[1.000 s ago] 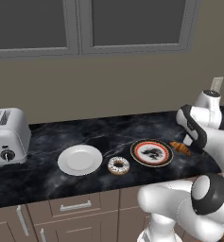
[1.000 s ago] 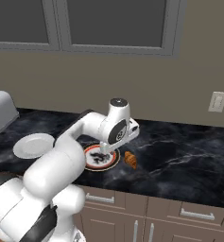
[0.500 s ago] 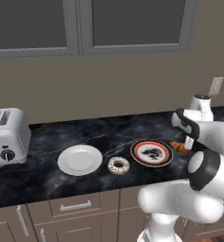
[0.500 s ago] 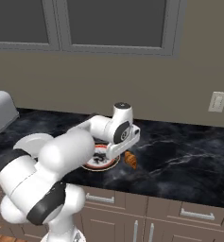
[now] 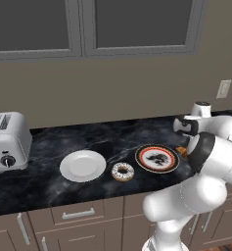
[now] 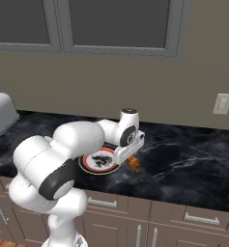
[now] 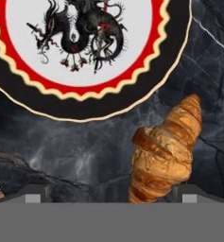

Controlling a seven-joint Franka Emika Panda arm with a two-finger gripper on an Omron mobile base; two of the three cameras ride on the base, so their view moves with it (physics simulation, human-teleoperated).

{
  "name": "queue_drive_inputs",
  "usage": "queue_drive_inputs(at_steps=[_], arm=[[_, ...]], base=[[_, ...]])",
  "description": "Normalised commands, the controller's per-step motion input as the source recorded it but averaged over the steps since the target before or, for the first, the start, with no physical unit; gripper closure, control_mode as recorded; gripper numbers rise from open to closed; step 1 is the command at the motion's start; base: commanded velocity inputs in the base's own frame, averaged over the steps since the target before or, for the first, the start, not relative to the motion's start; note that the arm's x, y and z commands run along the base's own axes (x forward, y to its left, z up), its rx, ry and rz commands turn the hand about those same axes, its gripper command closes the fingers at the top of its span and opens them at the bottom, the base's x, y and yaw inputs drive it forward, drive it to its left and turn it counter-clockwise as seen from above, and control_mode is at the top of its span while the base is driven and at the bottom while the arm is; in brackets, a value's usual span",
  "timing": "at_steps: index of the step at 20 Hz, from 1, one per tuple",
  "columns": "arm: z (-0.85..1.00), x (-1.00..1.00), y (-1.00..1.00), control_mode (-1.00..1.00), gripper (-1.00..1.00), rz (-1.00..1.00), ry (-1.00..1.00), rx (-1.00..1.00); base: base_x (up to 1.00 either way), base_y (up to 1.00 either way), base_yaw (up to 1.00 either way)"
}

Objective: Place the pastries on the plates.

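The croissant (image 7: 164,152) lies on the black marble counter just right of the black-rimmed plate (image 7: 108,107), which has a red ring and a dragon motif. My gripper (image 7: 112,195) hangs open right above the croissant, which sits between the fingertips, nearer the right one (image 7: 193,194). From the right base, the gripper (image 6: 129,153) is low over the croissant (image 6: 134,164) beside that plate (image 6: 87,166). The iced donut (image 5: 122,171) rests on the counter between the white plate (image 5: 83,165) and the black-rimmed plate (image 5: 157,158).
A toaster (image 5: 7,141) stands at the counter's far left. A wall outlet (image 6: 223,103) is at the right. Windows run above the counter. My own arm blocks part of the counter in both base views.
The hand has dropped lower and closer over the croissant while the arm folded in. The jaws stayed open. Pastries and plates have not moved.
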Motion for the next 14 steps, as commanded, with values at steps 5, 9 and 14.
queue_drive_inputs(at_steps=[5,9,14], arm=[[-0.25,0.23,0.01,-1.00,-1.00,-0.04,0.00,0.00],[-0.28,0.16,0.00,-1.00,-1.00,-0.13,0.00,0.00],[-0.27,0.25,0.00,-1.00,-1.00,-0.11,0.00,0.00]], base=[[0.00,0.00,0.00],[0.00,0.00,0.00],[0.00,0.00,0.00]])
